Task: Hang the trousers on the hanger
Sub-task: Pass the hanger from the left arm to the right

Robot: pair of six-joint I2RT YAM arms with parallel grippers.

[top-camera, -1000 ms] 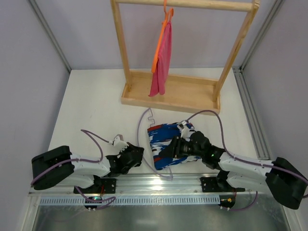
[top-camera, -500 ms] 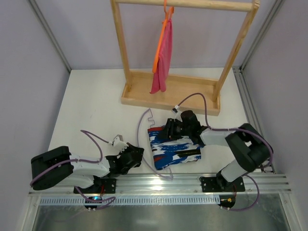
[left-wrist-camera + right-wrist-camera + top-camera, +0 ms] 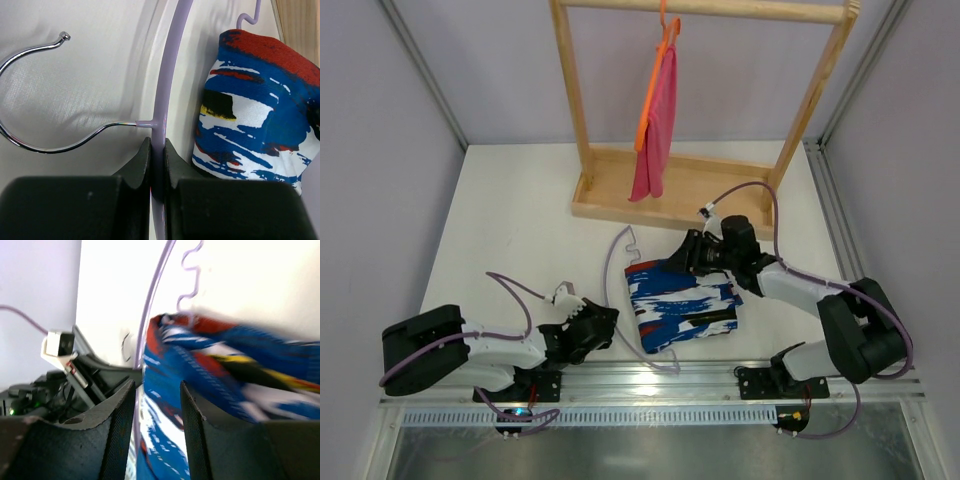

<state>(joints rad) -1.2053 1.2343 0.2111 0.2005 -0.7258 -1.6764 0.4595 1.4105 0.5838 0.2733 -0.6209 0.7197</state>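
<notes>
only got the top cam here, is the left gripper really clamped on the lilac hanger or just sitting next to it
observer: clamped. In the left wrist view the left gripper is shut on the hanger bar, just below where the silver hook joins it.
operator: ok and has the right one got the trousers
observer: the right wrist view shows the right gripper with jaws apart and the trousers just ahead. No pinch visible.

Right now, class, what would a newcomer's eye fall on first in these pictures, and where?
The folded cloth trousers in busy blue, white, red and black print lie front-centre, beside the thin pale lilac hanger, whose bar the left gripper pinches near its silver hook. Behind, a pink cloth on an orange hanger hangs from the wooden rack.
</notes>
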